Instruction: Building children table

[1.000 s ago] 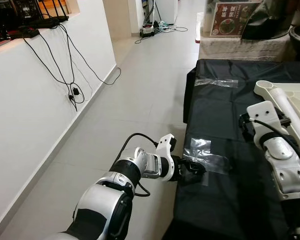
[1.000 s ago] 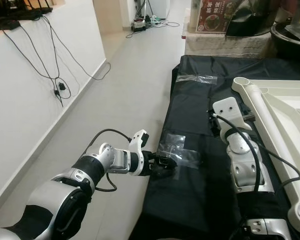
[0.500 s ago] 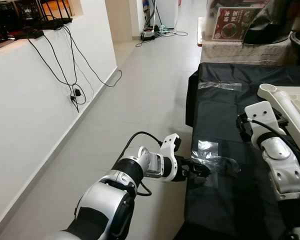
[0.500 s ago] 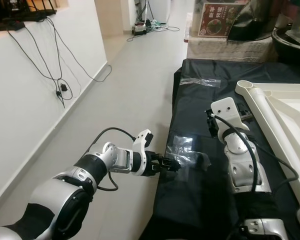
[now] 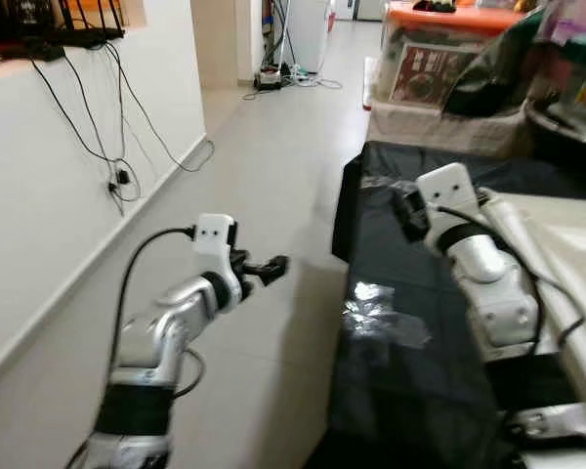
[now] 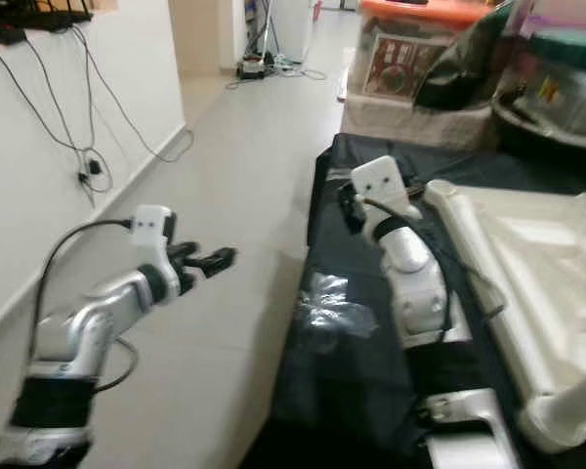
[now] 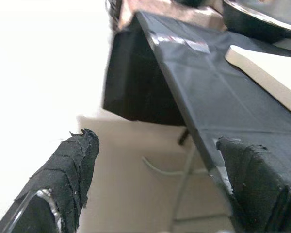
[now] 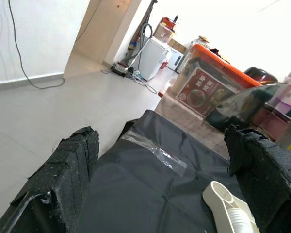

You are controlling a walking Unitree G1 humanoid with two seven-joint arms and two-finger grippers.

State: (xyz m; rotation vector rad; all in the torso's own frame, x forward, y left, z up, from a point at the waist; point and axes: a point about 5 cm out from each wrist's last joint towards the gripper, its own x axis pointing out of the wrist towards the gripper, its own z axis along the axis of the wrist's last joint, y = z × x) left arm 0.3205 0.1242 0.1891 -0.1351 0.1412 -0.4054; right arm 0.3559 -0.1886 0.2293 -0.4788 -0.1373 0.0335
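On the right side of the scene, on the worktop [image 6: 366, 386] covered with black cloth, lies the cream-white plastic children table [image 6: 537, 278], turned upside down, it seems, with one round leg [image 6: 447, 210] along its left edge and a socket at the far corner. The picture is a little blurred, so small details of it I cannot read.

The right pincer [image 8: 160, 194] is over the far part of the worktop, near the far left corner of the children table, and its two black fingers are spread wide with nothing between them; in the right wrist view the white socket end [image 8: 222, 196] is just ahead. The left pincer [image 5: 269, 266] is out over the grey floor [image 5: 264, 195], left of the worktop and well apart from it, also spread and empty. A crumpled piece of clear plastic film [image 6: 327, 308] lies on the near left part of the black cloth.

I judge the children table to be light for its size, stiff, hollow moulded plastic, with a smooth and rather slippery surface. It should not break easily, but a wide flat panel gives no hold to two thin fingers. The better place is the raised rim or the round leg, where the fingers can close around an edge. One pincer alone would probably let it swing, so both sides are safer.
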